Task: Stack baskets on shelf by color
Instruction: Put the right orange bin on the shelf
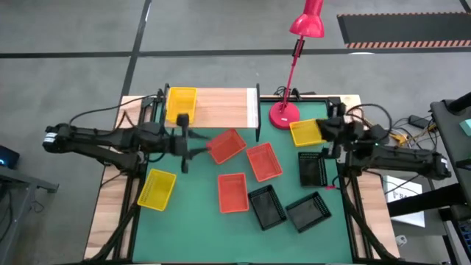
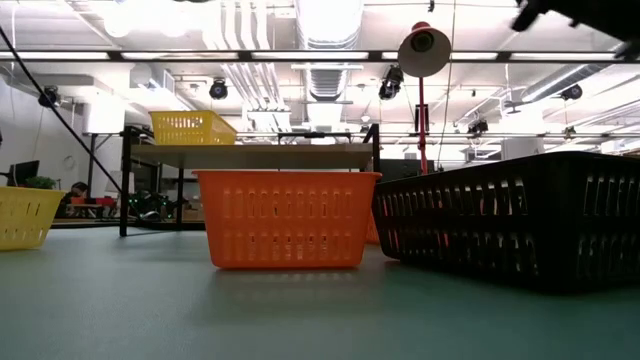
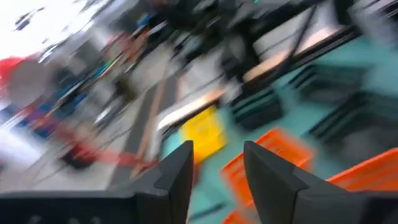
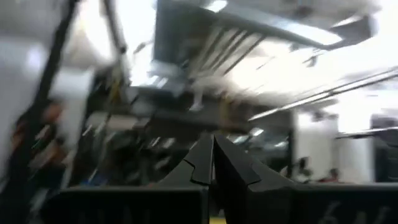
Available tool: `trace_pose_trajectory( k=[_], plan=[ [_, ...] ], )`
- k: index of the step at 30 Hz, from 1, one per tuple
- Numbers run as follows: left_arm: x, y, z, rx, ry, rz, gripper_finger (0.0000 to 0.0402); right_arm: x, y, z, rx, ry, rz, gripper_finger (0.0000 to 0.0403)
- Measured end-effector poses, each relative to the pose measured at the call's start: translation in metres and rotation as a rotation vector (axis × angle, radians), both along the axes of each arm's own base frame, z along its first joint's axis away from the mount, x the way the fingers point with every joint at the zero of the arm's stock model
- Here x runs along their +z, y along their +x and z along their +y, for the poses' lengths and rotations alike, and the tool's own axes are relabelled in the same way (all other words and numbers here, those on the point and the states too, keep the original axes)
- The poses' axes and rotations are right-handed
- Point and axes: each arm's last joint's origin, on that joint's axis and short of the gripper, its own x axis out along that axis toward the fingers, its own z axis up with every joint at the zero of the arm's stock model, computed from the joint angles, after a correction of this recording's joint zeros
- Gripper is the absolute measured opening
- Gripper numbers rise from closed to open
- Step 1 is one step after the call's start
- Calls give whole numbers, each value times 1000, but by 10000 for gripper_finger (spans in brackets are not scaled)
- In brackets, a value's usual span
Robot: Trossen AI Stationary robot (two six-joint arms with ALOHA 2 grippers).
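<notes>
Hovering left fingers [image 1: 183, 140] parted, empty, beside shelf [image 1: 221, 107] | right fingers [image 1: 329, 134] closed, empty

wrist views — blurred | black basket [image 2: 520, 225] — cut off at edge

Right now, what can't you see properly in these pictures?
- Left wrist view: motion blur smears everything past the left gripper; basket details are lost.
- Right wrist view: blurred, showing only the room; whether the right gripper holds the yellow basket is unclear.
- Low view: the orange basket and black basket hide whatever lies behind them.
</notes>
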Motion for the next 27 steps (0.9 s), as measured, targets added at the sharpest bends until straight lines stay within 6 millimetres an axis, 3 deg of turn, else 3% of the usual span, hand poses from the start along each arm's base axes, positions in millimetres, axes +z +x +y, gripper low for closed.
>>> trace_pose_trajectory(
  k=[5, 9, 12, 15, 21, 24, 27],
  plan=[
    [-24, -1, -11, -84, -16, -48, 73, -1, 37, 8, 106, -40, 223, 9],
    [-36, -2, -19, -114, -75, -81, 47, 4, 62, 17, 124, -30, 277, 9],
    [-39, -3, -24, -139, -137, -91, 33, 4, 80, 26, 183, 15, 371, 9],
    [-41, -7, -29, -168, -150, -98, 23, 19, 96, 34, 236, 64, 398, 9],
    [-45, -16, -38, -215, -233, -99, 17, 20, 125, 56, 218, 161, 709, 9],
    [-48, -19, -40, -230, -232, -88, 17, 33, 136, 63, 184, 209, 806, 9],
    [-44, -24, -40, -241, -243, -119, 17, 34, 146, 68, 152, 262, 969, 8]
  ],
)
